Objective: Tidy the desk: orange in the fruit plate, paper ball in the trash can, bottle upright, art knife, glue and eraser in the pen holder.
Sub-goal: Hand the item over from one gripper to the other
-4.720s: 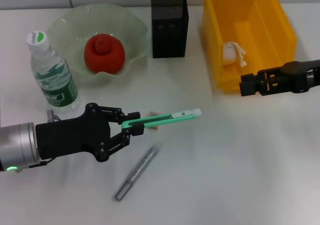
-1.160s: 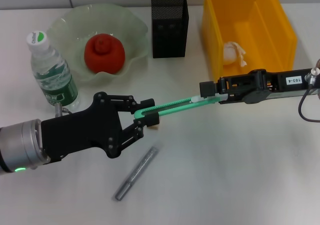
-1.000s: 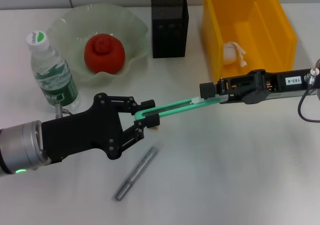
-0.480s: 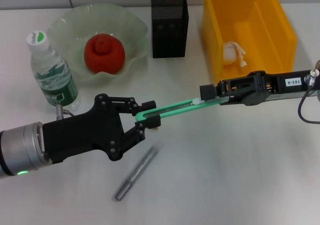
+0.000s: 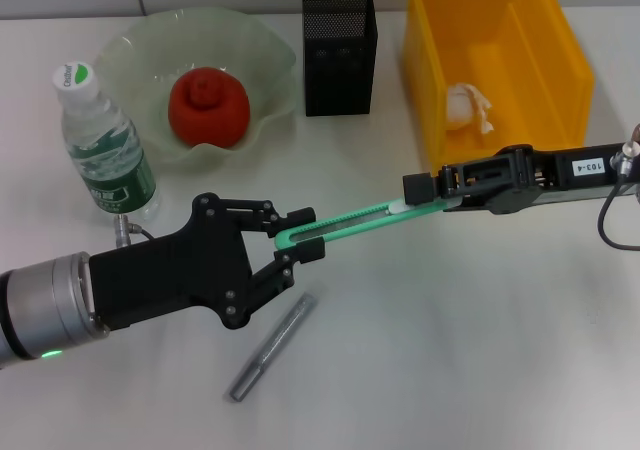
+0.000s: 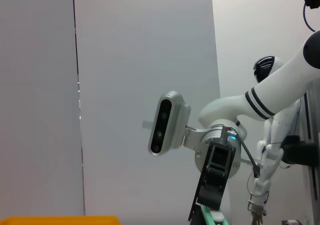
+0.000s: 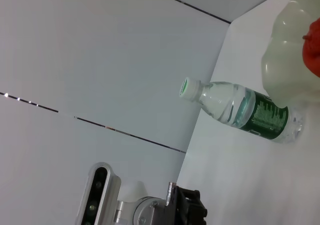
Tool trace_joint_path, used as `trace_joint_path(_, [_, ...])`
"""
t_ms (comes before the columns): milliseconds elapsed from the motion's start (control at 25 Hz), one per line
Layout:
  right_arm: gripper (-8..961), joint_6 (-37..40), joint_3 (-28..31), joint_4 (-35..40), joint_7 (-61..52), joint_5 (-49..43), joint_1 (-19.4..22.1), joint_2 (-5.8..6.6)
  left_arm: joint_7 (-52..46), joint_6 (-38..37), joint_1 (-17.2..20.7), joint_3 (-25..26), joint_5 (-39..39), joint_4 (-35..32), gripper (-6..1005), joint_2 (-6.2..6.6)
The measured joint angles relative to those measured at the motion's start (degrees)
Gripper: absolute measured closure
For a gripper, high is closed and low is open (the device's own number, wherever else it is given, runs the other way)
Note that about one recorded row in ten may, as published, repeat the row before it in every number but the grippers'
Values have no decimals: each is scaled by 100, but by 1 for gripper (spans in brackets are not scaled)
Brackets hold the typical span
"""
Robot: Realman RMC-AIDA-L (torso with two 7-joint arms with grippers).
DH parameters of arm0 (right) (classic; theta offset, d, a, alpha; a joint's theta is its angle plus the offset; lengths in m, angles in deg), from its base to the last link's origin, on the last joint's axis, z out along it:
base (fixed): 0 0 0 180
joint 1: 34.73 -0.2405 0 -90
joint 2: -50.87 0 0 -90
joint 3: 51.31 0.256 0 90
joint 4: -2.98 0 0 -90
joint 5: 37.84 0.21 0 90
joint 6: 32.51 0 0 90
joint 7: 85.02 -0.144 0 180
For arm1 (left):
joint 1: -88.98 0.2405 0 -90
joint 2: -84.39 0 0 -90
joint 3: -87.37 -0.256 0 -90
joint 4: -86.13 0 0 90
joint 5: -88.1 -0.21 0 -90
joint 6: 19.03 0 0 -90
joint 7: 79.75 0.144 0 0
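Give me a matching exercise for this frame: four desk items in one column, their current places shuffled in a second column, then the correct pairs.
Items:
1. orange
2. paper ball
3. art knife
4. bottle

Places:
A. inside the yellow bin
B. spanning between the left gripper and right gripper
C. standing upright by the fruit plate
D. in the fruit plate

Pairs: 1-D, 2-A, 3-B, 4-C
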Motion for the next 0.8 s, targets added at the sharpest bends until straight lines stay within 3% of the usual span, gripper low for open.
trace_joint_path(200, [669,38,0,7,5,-3,5,1,15,2,2,9,0,6,785,0])
trace_joint_path(800, [718,101,-8,2,77,-2,31,10,14,-1,2,0,-2,4,784,1])
